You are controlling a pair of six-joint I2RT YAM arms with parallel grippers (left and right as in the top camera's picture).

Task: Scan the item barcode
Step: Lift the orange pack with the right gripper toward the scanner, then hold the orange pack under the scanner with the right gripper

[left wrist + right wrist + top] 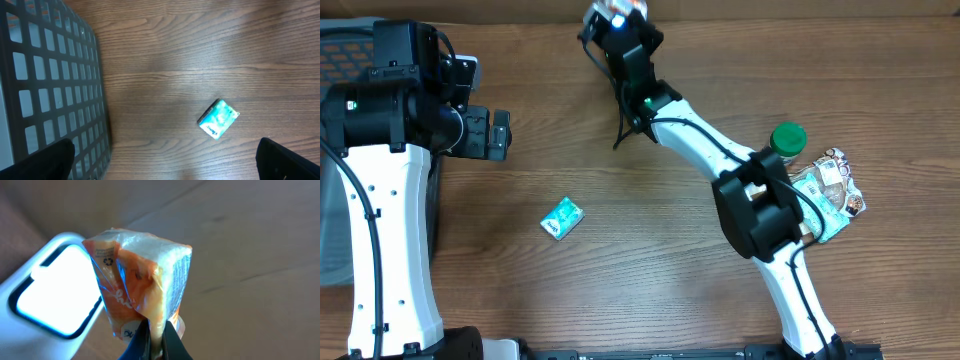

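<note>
In the right wrist view my right gripper (156, 341) is shut on the bottom seam of an orange and white plastic packet (140, 280), the item. The packet stands upright in the jaws, right beside a white scanner (30, 287) with a bright lit window on its left. In the overhead view the same gripper (616, 16) is at the table's far edge with the packet (623, 8) just showing. My left gripper (500, 134) hangs open over the left of the table, its fingers (52, 161) wide apart with nothing between them.
A small teal packet (562, 218) lies on the wooden table left of centre, also in the left wrist view (219, 118). A dark mesh basket (50, 75) stands at the left edge. A green-lidded bottle (787, 138) and crumpled snack packets (835, 185) lie at the right.
</note>
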